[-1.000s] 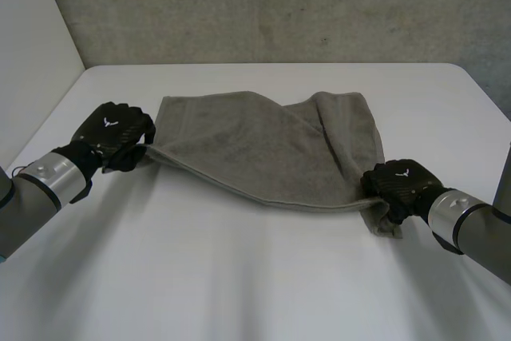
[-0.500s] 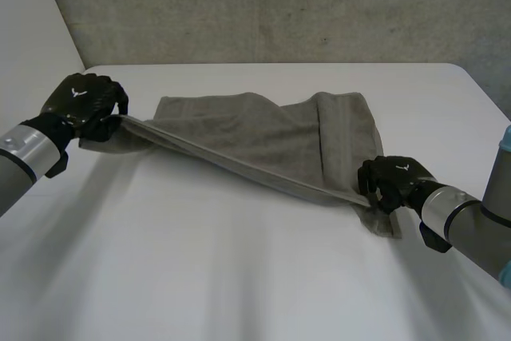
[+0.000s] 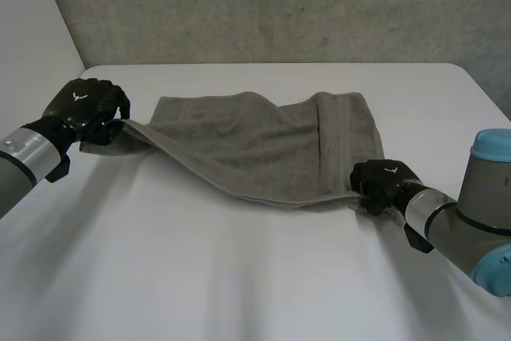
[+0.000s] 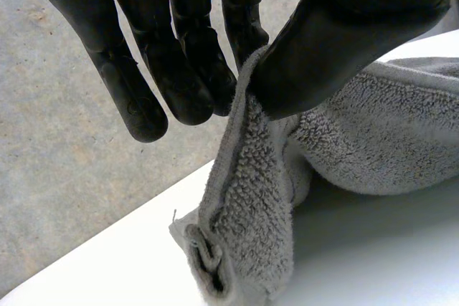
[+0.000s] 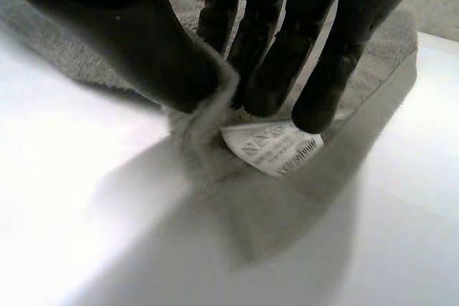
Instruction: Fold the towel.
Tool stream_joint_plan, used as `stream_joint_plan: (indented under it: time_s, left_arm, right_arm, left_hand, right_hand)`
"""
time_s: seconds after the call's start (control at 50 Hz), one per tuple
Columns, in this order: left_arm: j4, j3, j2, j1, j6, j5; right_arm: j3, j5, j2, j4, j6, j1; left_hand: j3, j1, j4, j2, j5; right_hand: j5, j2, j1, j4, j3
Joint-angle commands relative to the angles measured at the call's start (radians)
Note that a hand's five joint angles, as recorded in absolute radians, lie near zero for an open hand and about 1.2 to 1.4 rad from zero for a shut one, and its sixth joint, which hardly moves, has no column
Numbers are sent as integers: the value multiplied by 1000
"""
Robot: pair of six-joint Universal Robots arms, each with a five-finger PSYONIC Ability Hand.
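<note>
A grey-brown towel point(image 3: 263, 145) lies spread across the middle of the white table point(image 3: 239, 277), its near edge raised between both hands. My left hand point(image 3: 84, 105) holds the near left corner off the table. Its thumb pinches the towel corner point(image 4: 251, 198) against its fingers point(image 4: 179, 69). My right hand point(image 3: 379, 181) is low at the near right corner, shut on the towel there. Its thumb and fingers point(image 5: 323, 62) pinch the towel's edge point(image 5: 201, 123) just above a white care label point(image 5: 272, 147).
A grey wall point(image 3: 279, 5) rises behind the table's far edge. A light panel point(image 3: 32, 37) stands at the far left. Bare tabletop stretches in front of the towel toward me.
My left hand has lifted its corner up and out to the left. My right hand slid inward along the near edge and closed on the right corner, leaving the edge slack.
</note>
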Motion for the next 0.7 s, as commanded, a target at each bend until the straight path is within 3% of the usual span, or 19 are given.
stream_joint_plan:
  time_s: [0.02, 0.12, 0.18, 0.22, 0.34, 0.52, 0.6, 0.7]
  left_arm:
    - [-23, -1, 15, 8, 0, 2]
    - [-143, 10, 156, 22, 0, 8]
    - [-167, 13, 198, 24, 0, 8]
    - [-196, 25, 297, 25, -10, 8]
    - [-209, 51, 461, 38, -128, 11]
    - [-207, 51, 468, 94, -185, 42]
    - [-207, 54, 359, 111, -184, 94]
    - [-200, 85, 222, 108, -181, 97]
  right_arm:
    - [-12, -24, -126, 68, -19, -15]
    - [-82, -52, -345, 176, -155, -88]
    - [-109, -63, -404, 238, -198, -111]
    - [-190, -89, -485, 382, -271, -143]
    - [-334, -173, -540, 615, -364, -183]
    - [-397, -210, -540, 663, -427, -222]
    - [-397, -214, -450, 657, -453, -220]
    - [-435, -202, -333, 654, -493, -212]
  left_hand:
    - [50, 95, 39, 50, 50]
    - [50, 95, 39, 50, 50]
    - [50, 95, 39, 50, 50]
    - [50, 95, 39, 50, 50]
    - [50, 95, 39, 50, 50]
    - [50, 95, 39, 50, 50]
    - [50, 95, 39, 50, 50]
    - [50, 95, 39, 50, 50]
  right_hand:
    - [70, 88, 73, 81, 80]
    - [70, 88, 73, 81, 80]
    - [70, 88, 73, 81, 80]
    - [70, 88, 73, 81, 80]
    - [70, 88, 73, 81, 80]
    - [70, 88, 73, 81, 80]
    - [70, 88, 73, 81, 80]
    - [70, 88, 73, 81, 80]
